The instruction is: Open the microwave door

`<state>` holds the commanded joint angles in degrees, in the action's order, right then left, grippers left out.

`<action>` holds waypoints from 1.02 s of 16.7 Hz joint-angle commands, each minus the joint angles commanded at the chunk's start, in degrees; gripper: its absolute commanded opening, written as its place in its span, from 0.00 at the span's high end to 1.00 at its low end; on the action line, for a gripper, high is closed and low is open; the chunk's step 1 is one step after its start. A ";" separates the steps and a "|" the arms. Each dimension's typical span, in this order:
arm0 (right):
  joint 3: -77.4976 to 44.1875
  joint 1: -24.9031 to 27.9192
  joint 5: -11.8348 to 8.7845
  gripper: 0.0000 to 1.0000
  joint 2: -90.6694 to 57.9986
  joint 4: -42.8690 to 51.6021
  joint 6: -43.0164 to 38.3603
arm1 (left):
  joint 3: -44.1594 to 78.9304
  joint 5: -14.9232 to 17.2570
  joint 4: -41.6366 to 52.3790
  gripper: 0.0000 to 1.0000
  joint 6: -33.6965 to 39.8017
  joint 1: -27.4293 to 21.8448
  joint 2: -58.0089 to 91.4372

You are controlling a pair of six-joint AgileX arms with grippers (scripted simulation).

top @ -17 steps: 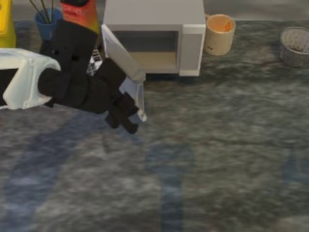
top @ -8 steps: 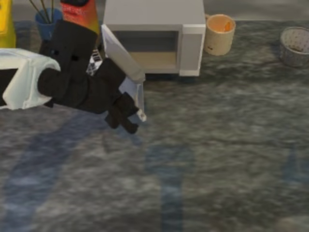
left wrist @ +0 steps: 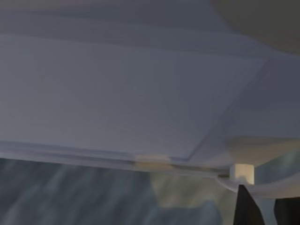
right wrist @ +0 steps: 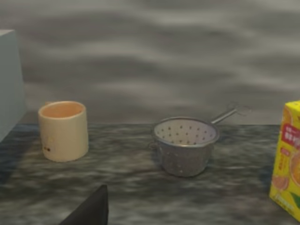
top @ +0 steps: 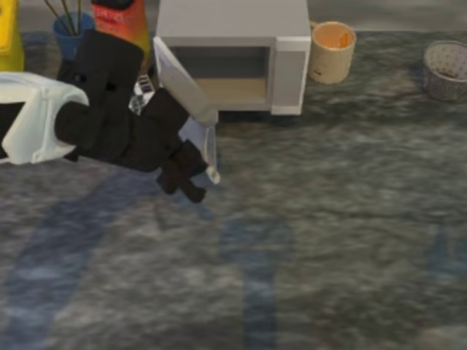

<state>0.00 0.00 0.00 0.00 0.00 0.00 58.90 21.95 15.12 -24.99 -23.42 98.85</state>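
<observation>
The silver-grey microwave [top: 233,25] stands at the back of the table with its beige interior showing. Its door [top: 184,86] is partly open, reaching toward the front and a little to the right, hinged at the left side. My left gripper [top: 205,173] is shut on the pale bar handle [top: 211,154] at the door's free edge. The left wrist view is filled by the door panel [left wrist: 117,93], with the handle [left wrist: 262,190] between my two dark fingers [left wrist: 246,208]. My right arm is out of the top view; one fingertip [right wrist: 96,208] shows in the right wrist view, nothing beside it.
A beige cup [top: 332,51] stands right of the microwave and a metal colander [top: 445,69] sits at the far right. A blue pen holder [top: 69,33], an orange-red box [top: 120,18] and a yellow carton [top: 9,36] crowd the back left behind my left arm.
My left gripper has drawn slightly leftward with the handle, and the door has swung a little wider. Nothing else has moved.
</observation>
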 joint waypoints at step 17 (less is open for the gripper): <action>0.00 0.00 0.00 0.00 0.00 0.00 0.00 | 0.27 1.79 1.23 1.00 -3.25 1.59 -0.26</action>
<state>0.00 0.00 0.00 0.00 0.00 0.00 59.17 23.74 16.35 -28.24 -21.83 98.59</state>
